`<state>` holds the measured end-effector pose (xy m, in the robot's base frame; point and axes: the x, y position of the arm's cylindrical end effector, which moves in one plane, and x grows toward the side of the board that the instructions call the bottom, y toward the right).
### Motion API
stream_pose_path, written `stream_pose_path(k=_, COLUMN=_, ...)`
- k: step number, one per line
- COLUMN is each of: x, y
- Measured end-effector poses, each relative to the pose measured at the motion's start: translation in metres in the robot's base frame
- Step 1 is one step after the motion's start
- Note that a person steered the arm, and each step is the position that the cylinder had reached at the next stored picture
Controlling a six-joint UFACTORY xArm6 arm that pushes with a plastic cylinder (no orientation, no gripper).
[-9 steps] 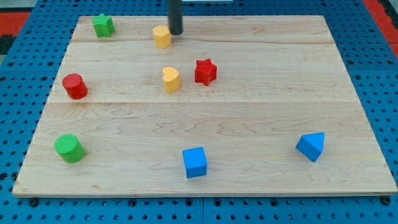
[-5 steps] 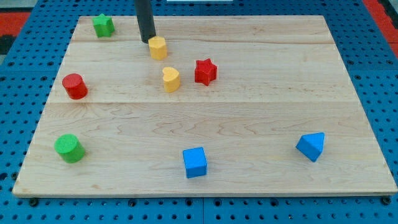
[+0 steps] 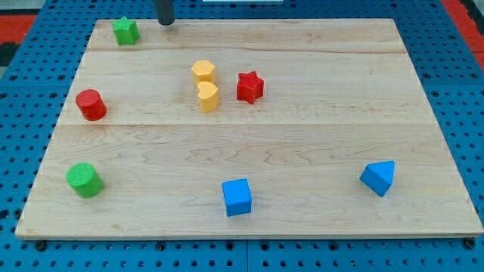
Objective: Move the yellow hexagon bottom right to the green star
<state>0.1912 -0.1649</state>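
The yellow hexagon [image 3: 203, 72] sits in the upper middle of the wooden board, touching the top of the yellow heart [image 3: 208, 96]. The green star [image 3: 125, 30] lies in the board's top-left corner. My tip [image 3: 165, 23] is at the board's top edge, to the right of the green star and well up and left of the yellow hexagon, touching no block.
A red star [image 3: 249, 87] lies just right of the two yellow blocks. A red cylinder [image 3: 91, 104] is at the left, a green cylinder [image 3: 84, 180] at bottom left, a blue cube [image 3: 237, 197] at bottom middle, a blue triangular block [image 3: 378, 178] at bottom right.
The yellow hexagon has slid down and slightly right, from near the top edge to against the yellow heart. My tip moved left past it, then up to the top edge.
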Motion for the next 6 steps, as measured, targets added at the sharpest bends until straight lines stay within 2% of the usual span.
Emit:
stream_pose_path(k=2, x=0.004, y=-0.109)
stream_pose_path(k=3, x=0.052, y=-0.078)
stream_pose_path(k=4, x=0.073, y=-0.036)
stream_pose_path(k=5, x=0.006, y=-0.069)
stream_pose_path(k=6, x=0.0, y=-0.071)
